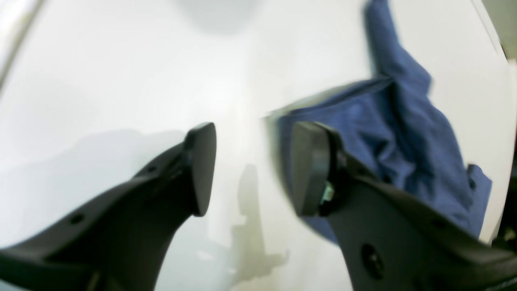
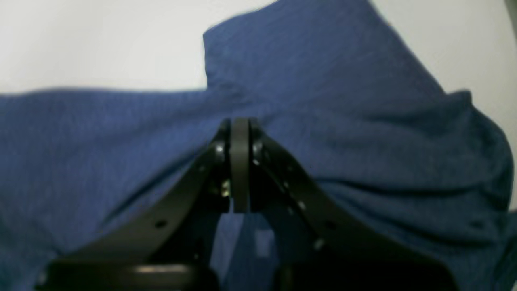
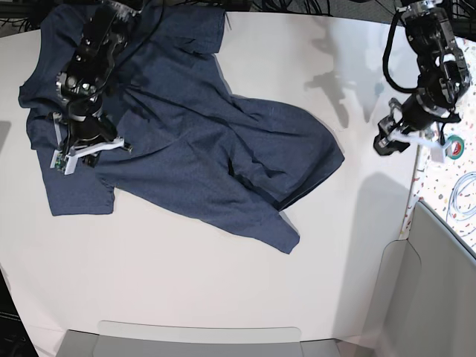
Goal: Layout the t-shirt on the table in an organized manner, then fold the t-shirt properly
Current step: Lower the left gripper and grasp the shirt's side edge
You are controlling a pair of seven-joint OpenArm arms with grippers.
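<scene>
The navy t-shirt [image 3: 186,126] lies crumpled across the back left and middle of the white table [image 3: 186,282]; no lettering shows. My right gripper [image 3: 85,137] is at the shirt's left sleeve area. In the right wrist view the right gripper [image 2: 240,129] is shut, with cloth [image 2: 343,101] creasing toward its tips. My left gripper [image 3: 385,143] hangs above bare table at the far right, away from the shirt. In the left wrist view the left gripper [image 1: 254,169] stands open with nothing between its fingers, and the shirt's edge [image 1: 404,133] lies behind the right finger.
A speckled strip [image 3: 428,193] runs along the table's right edge, with a tape roll [image 3: 454,147] and cable beyond. A grey panel [image 3: 435,282] stands at the lower right. A grey tray edge [image 3: 201,338] lies along the front.
</scene>
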